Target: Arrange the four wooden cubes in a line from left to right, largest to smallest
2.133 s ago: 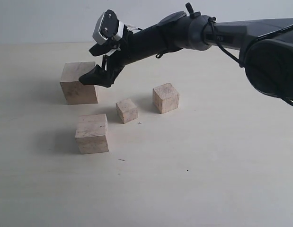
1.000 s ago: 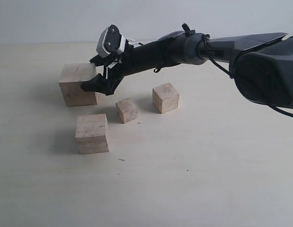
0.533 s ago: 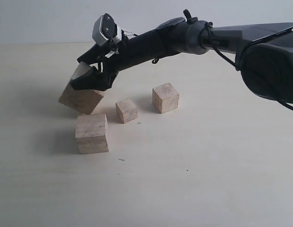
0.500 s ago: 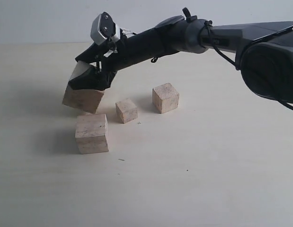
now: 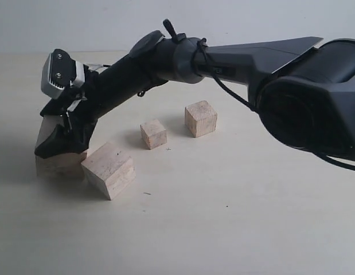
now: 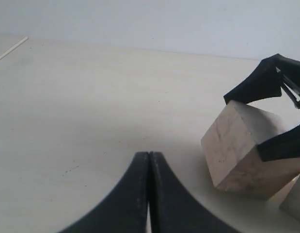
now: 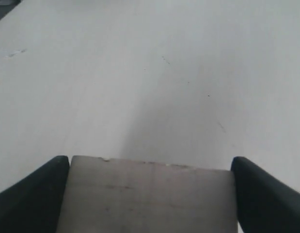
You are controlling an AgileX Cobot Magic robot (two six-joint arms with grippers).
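My right gripper [image 5: 59, 146] reaches across to the far left and is shut on the largest wooden cube [image 5: 54, 165], which is tilted and sits low at the table. In the right wrist view that cube [image 7: 150, 194] fills the gap between both fingers [image 7: 38, 187]. The left wrist view shows the same cube [image 6: 237, 145], tilted on an edge. The second-largest cube [image 5: 108, 170] lies just right of it, turned askew. The smallest cube [image 5: 153, 134] and a slightly bigger one [image 5: 201, 118] stand further right. My left gripper [image 6: 149, 158] is shut and empty, a short way from the held cube.
The pale table [image 5: 223, 229] is bare in front and to the right. The right arm's dark body [image 5: 315, 103] looms large at the right of the exterior view. A corner of another cube [image 6: 295, 201] shows beside the held one.
The right gripper closed on the largest cube, tipped it up and carried it left and forward. The second-largest cube has turned askew and shifted slightly.
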